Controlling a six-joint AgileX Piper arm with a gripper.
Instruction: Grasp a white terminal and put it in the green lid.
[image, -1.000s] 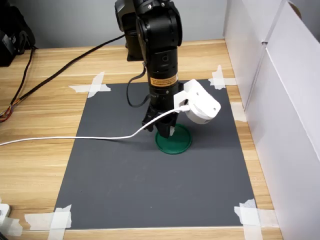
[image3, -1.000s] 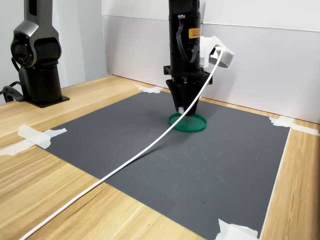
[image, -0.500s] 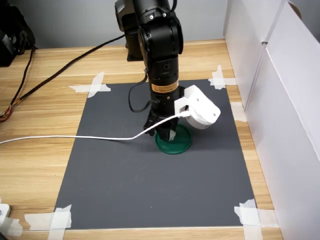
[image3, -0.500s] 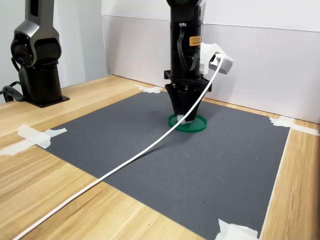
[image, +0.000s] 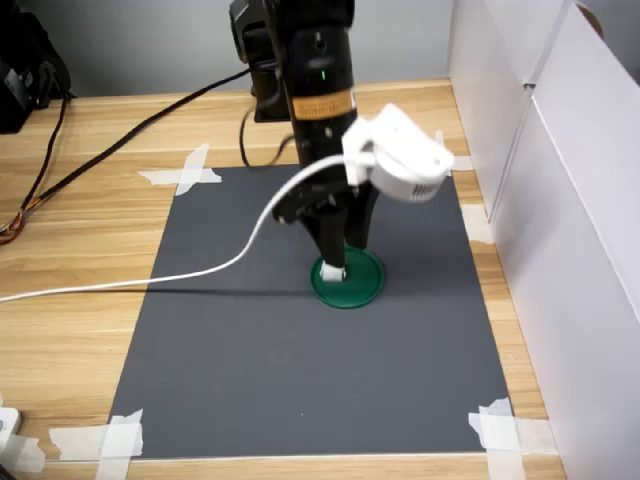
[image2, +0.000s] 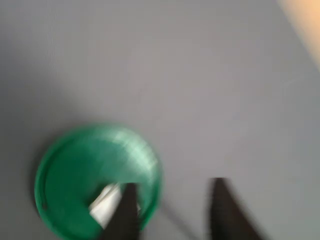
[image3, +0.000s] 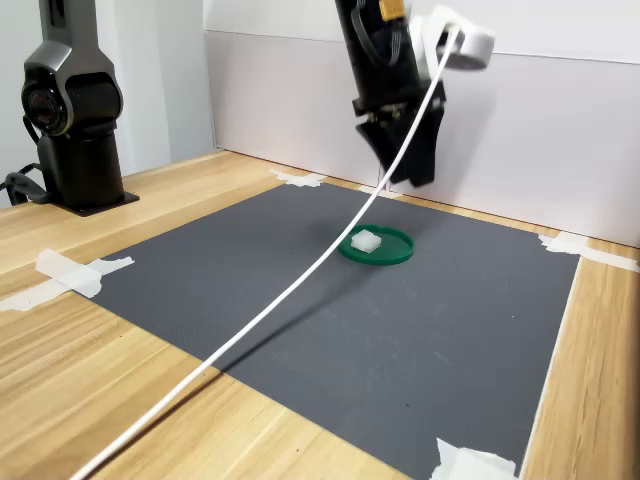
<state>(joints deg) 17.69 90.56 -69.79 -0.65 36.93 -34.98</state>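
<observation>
**Operator:** Pincer, item one: I log it raised clear above the grey mat, jaws parted, nothing between them. In the wrist view its two dark fingers stand apart with bare mat in the gap.

**Logger:** Item two, the white terminal?

**Operator:** White terminal: resting inside the green lid, toward the second exterior view's left of the disc. It touches no finger that I can make out; the wrist view is blurred, and one finger overlaps it there.

**Logger:** Bearing from pincer to terminal?

**Operator:** Below the fingertips and slightly off to the second exterior view's left. Long axis: too small and soft-edged for me to call.

**Logger:** Item three, anything fouling the path?

**Operator:** White cable, trailing from the wrist camera housing across the mat; it hangs clear of the lid. I judge the placement done, with only a retreat upward left.
</observation>
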